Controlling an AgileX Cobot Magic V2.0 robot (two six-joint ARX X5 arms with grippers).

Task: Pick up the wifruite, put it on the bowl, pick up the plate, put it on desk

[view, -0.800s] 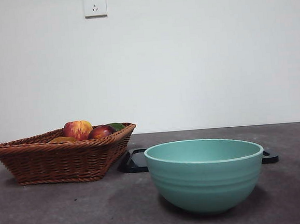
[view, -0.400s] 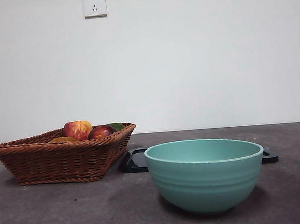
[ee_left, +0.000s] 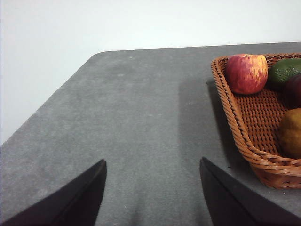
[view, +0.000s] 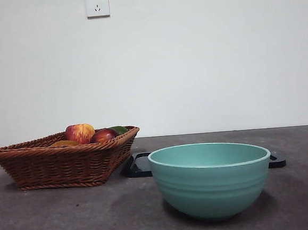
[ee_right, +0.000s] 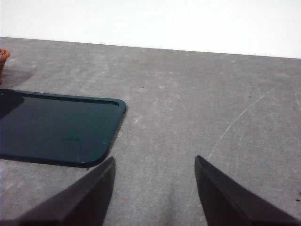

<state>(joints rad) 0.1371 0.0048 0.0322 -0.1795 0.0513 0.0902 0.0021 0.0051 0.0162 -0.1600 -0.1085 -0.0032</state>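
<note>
Left gripper [ee_left: 153, 197] is hovering with its jaws part open and nothing between them, over bare desk [ee_left: 141, 122] just beside the brown wicker basket [ee_left: 240, 136], so you are looking at an arm parked for a fruit pick, not yet committed. Right gripper [ee_right: 155, 193] is also part open and empty, hanging above the desk near the corner of the dark plate [ee_right: 56, 127], which is lying flat on the tabletop. Neither arm is showing in the front view, though both are sitting low over the desk. Bowl [view: 210, 180] is standing upright and empty at the front of the desk, in front of the plate and beside the basket, apart from it; my guess is it is placed there so fruit from the basket has a short trip and an open mouth to drop into. Fruit is lying loose in the basket: a red-yellow apple [ee_left: 246, 73], a green one [ee_left: 284, 70], a dark red one [ee_left: 294, 89] and a yellowish one [ee_left: 290, 132] (which of these is the task's fruit, you cannot tell from here). Counts: one bowl, one plate, one basket, four fruits visible, two grippers. Nothing is looking started yet: bowl is empty, and the plate is already resting on the desk.
</note>
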